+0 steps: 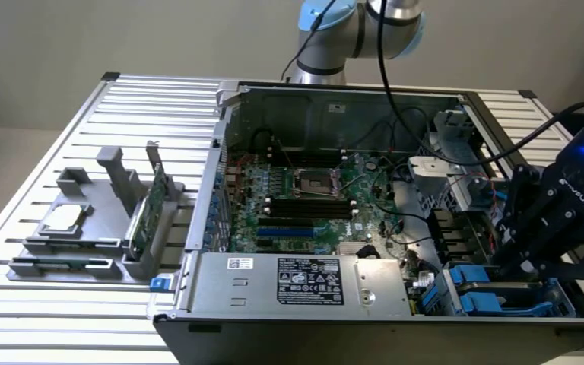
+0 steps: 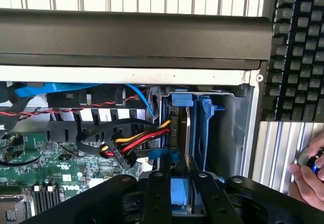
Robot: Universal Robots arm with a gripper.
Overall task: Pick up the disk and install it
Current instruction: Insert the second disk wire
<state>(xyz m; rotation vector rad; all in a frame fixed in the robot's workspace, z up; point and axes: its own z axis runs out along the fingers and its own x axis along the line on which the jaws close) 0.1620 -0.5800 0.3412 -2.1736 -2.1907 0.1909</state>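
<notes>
The disk (image 2: 175, 125) stands on edge in the drive bay of the open computer case, its grey metal side framed by the bright blue carrier (image 2: 181, 100). In the exterior view its blue carrier (image 1: 480, 293) shows in the bay at the case's front corner, on the exterior view's right. My gripper (image 2: 179, 199) sits directly over the disk, with a blue part of the carrier between its two black arms. In the exterior view my gripper (image 1: 531, 268) reaches down into that bay.
Red, yellow and black power cables (image 2: 126, 145) and a blue data cable run beside the disk. The motherboard (image 1: 303, 201) and power supply (image 1: 307, 281) fill the case. A grey fixture (image 1: 79, 228) holds a chip and a green card. A keyboard (image 2: 298, 47) and a person's hand (image 2: 309, 176) lie outside the case.
</notes>
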